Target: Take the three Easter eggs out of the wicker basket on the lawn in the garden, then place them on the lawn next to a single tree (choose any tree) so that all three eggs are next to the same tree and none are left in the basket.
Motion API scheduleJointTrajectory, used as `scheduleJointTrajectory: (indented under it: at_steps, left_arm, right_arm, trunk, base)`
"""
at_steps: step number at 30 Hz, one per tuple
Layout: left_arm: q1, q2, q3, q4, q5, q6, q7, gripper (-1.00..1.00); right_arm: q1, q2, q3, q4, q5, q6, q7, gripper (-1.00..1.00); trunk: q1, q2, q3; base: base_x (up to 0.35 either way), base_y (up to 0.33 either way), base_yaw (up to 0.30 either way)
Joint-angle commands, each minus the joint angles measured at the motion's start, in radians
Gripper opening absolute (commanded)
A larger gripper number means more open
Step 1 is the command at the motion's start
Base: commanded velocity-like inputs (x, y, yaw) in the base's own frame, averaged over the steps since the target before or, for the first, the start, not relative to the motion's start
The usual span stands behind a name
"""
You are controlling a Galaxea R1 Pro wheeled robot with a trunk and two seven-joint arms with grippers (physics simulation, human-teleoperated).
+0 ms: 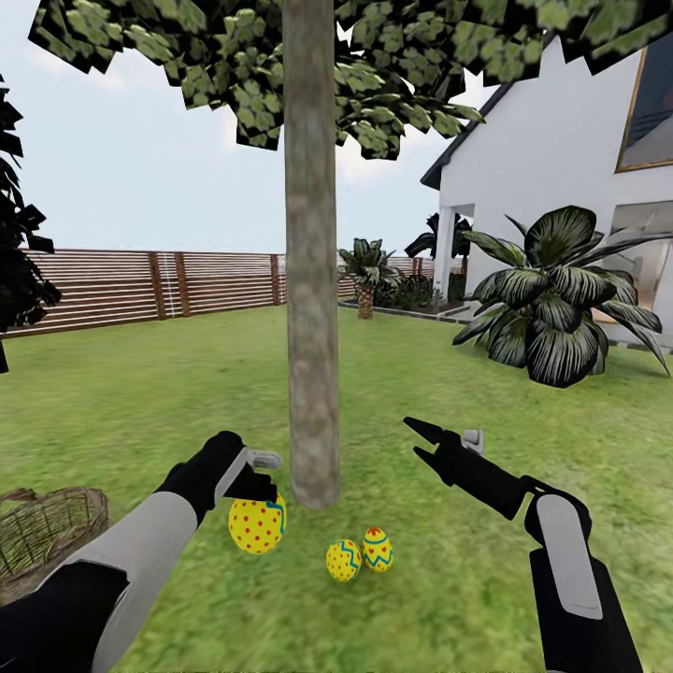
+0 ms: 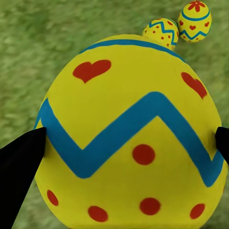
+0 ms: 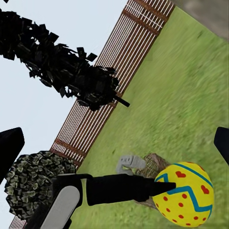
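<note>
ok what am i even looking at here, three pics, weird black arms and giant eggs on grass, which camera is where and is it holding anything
It is a simulated two-armed robot in a garden. The wide picture comes from a camera on its head, looking down over both arms. The other two come from cameras beside each gripper.

The left gripper is shut on an Easter egg, which looks huge in the left wrist picture because that camera is so close. The right gripper is open and holds nothing.

Two more eggs lie on the lawn beside the tree. The wicker basket sits at the robot's left.
</note>
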State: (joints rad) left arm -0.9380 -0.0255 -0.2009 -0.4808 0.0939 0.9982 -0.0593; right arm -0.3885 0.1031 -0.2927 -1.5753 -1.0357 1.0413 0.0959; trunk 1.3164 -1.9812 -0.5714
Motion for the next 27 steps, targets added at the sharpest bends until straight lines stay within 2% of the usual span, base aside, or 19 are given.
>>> scheduleJointTrajectory:
  at_steps: [1, 27]
  left_arm:
    - [-0.001, 0.000, -0.007, -0.001, 0.008, 0.003, 0.004, -1.00]
    - [-0.001, -0.004, -0.011, -0.001, 0.007, -0.005, 0.006, -1.00]
  right_arm:
    - [-0.001, 0.001, -0.002, 0.000, 0.010, 0.006, 0.010, 1.00]
    - [-0.001, 0.000, -0.005, 0.001, 0.008, 0.006, 0.011, 1.00]
  trunk:
    - [0.004, -0.008, -0.004]
    - [0.103, -0.190, -0.086]
  base:
    - [0.000, 0.000, 0.000]
    - [0.000, 0.000, 0.000]
